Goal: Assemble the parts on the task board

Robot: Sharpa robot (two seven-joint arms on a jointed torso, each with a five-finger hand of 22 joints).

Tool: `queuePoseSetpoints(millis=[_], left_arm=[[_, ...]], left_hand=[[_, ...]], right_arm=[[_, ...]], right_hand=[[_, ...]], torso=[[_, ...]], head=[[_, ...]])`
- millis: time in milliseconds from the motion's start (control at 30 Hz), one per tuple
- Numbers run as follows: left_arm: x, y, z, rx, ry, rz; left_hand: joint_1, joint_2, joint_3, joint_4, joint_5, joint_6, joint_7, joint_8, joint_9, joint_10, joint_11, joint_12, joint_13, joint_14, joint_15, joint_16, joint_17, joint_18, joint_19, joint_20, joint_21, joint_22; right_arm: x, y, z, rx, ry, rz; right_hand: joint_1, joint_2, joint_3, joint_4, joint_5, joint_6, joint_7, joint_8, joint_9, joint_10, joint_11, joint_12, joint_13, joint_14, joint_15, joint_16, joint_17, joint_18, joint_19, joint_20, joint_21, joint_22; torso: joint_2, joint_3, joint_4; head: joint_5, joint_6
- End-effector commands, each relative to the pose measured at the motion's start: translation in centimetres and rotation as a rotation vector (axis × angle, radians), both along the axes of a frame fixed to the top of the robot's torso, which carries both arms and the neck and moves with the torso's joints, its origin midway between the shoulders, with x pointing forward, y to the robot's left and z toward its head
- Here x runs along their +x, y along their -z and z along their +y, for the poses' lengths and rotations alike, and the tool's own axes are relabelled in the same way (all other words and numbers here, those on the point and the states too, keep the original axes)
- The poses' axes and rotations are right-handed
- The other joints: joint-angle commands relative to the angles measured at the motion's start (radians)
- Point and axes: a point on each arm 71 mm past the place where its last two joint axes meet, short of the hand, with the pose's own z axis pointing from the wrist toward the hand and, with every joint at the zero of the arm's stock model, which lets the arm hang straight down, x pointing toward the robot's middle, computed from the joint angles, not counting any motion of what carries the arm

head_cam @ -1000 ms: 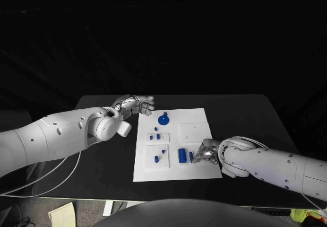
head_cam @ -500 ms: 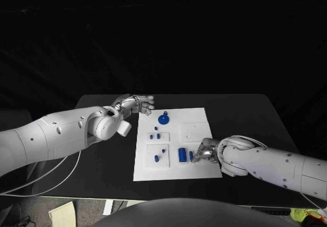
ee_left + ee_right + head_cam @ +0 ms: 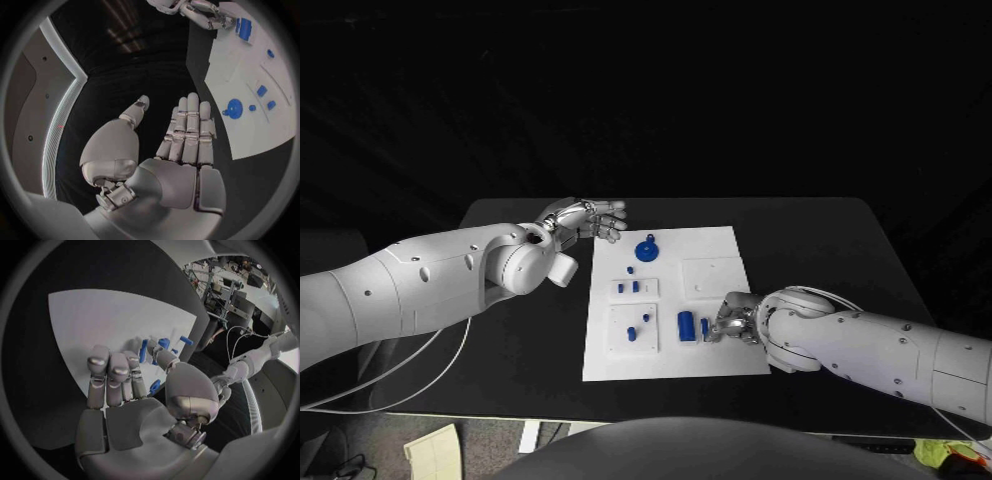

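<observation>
While your right robot hand (image 3: pixel 734 321) pinches a slim blue peg (image 3: pixel 705 329) at the task board's (image 3: pixel 715 300) 5 o'clock, left robot hand (image 3: pixel 584 218) idles spread at 10. Peg looks light, rigid, slick; grip mid-shaft.

**Around the work area**

A black table (image 3: pixel 819 250) with rounded corners stands against a dark background. Pale cables (image 3: pixel 387 375) loop beside its near left edge. Below that edge, a cardboard-coloured object (image 3: pixel 433 452) lies on the floor.
</observation>
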Motion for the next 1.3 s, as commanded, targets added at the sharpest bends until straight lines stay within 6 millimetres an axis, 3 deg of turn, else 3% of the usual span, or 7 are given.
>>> queuePoseSetpoints(millis=[33, 233, 567, 700, 1000, 1167, 1300], left_arm=[[0.0, -0.1, -0.2, -0.012, 0.016, -0.002], [0.0, -0.1, -0.2, -0.012, 0.014, -0.004], [0.2, -0.1, 0.1, -0.008, 0.001, -0.015], [0.5, -0.2, 0.6, -0.004, -0.017, -0.029], [2.1, -1.5, 2.1, 0.007, -0.075, -0.093], [3.6, -2.5, 3.1, 0.009, -0.134, -0.138], [4.6, -2.9, 3.3, -0.005, -0.175, -0.164]], left_hand=[[0.001, 0.011, 0.003, 0.001, 0.0, -0.007, -0.001, 0.004, -0.001, -0.008, 0.0, 0.004, -0.002, 0.007, 0.002, -0.004, 0.001, 0.017, 0.005, 0.001, -0.004, 0.001], [0.002, 0.011, 0.004, 0.001, 0.0, -0.007, -0.001, 0.004, -0.001, -0.008, 0.0, 0.004, -0.002, 0.007, 0.002, -0.004, 0.002, 0.017, 0.005, 0.001, -0.004, 0.001], [0.002, 0.01, 0.003, 0.0, 0.0, -0.007, -0.001, 0.004, -0.001, -0.008, 0.0, 0.004, -0.002, 0.007, 0.002, -0.005, 0.002, 0.017, 0.005, 0.001, -0.004, 0.002], [0.004, 0.01, 0.004, -0.001, 0.0, -0.006, -0.002, 0.005, -0.001, -0.006, -0.001, 0.005, -0.001, 0.007, 0.002, -0.006, 0.003, 0.017, 0.005, 0.001, -0.005, 0.003], [0.017, 0.018, 0.007, -0.012, 0.002, 0.009, -0.008, 0.016, 0.0, 0.009, -0.008, 0.011, 0.002, 0.004, 0.004, -0.015, 0.008, 0.016, 0.004, 0.002, -0.01, 0.007], [0.035, 0.024, 0.011, -0.032, 0.004, 0.016, -0.016, 0.021, -0.002, 0.014, -0.012, 0.009, 0.002, -0.033, 0.017, -0.05, 0.004, 0.008, -0.023, 0.014, -0.031, 0.008], [0.048, 0.027, 0.013, -0.051, 0.006, 0.003, -0.027, 0.015, -0.01, -0.023, -0.013, -0.005, -0.01, -0.138, 0.047, -0.124, -0.022, -0.008, -0.093, 0.043, -0.076, 0.002]], right_arm=[[-0.3, 0.4, -0.3, -0.03, -0.012, 0.015], [-0.3, 0.3, -0.8, 0.004, 0.015, -0.001], [1.1, -1.8, -1.4, 0.262, 0.125, -0.06], [2.5, -3.5, -1.4, 0.416, 0.16, -0.09], [8.5, -8.0, -3.2, 0.683, 0.283, -0.191], [11.7, -10.6, -4.7, 0.831, 0.402, -0.248], [13.3, -11.7, -5.2, 0.92, 0.461, -0.274]], right_hand=[[-0.001, 0.01, 0.004, -0.002, 0.005, 0.002, 0.006, -0.003, -0.004, 0.006, -0.001, 0.0, 0.0, 0.001, -0.007, -0.002, 0.001, 0.062, 0.003, 0.003, -0.001, 0.015], [-0.012, -0.003, 0.003, 0.0, 0.006, 0.002, 0.006, -0.004, -0.005, 0.006, 0.0, -0.001, 0.0, 0.001, -0.006, -0.003, 0.001, 0.062, 0.003, 0.006, -0.001, 0.015], [-0.054, -0.122, 0.009, 0.057, -0.004, -0.095, 0.035, -0.052, -0.022, -0.01, 0.027, -0.002, 0.002, -0.001, 0.015, -0.012, -0.003, 0.062, 0.002, 0.0, -0.014, 0.008], [-0.056, -0.132, 0.019, 0.08, -0.004, -0.11, 0.042, -0.055, -0.019, -0.017, 0.033, -0.001, 0.003, -0.004, 0.021, -0.014, -0.002, 0.062, 0.0, -0.004, -0.018, 0.007], [-0.028, -0.049, -0.016, 0.025, 0.032, -0.133, 0.051, -0.053, -0.008, -0.081, 0.043, -0.032, -0.012, -0.067, 0.032, -0.072, -0.025, 0.061, -0.072, 0.013, -0.072, -0.002], [-0.016, -0.024, -0.034, -0.002, 0.083, -0.152, 0.065, -0.052, -0.001, -0.155, 0.057, -0.118, -0.079, -0.144, 0.048, -0.188, -0.082, 0.057, -0.168, 0.055, -0.18, -0.049], [-0.014, -0.016, -0.036, -0.01, 0.116, -0.174, 0.09, -0.05, 0.007, -0.252, 0.091, -0.296, -0.237, -0.27, 0.1, -0.382, -0.176, 0.024, -0.325, 0.123, -0.354, -0.137]], torso=[[-0.001, -0.0004, -0.0003], [-0.001, -0.0005, -0.0002], [-0.003, -0.0022, -0.0018], [-0.005, -0.0032, -0.0019], [-0.017, -0.008, -0.0049], [-0.03, -0.0127, -0.0087], [-0.038, -0.0115, -0.0094]], head=[[0.0, -0.001], [0.0, 0.001], [-0.005, 0.022], [-0.008, 0.038], [-0.03, 0.122], [-0.038, 0.185], [-0.039, 0.222]])
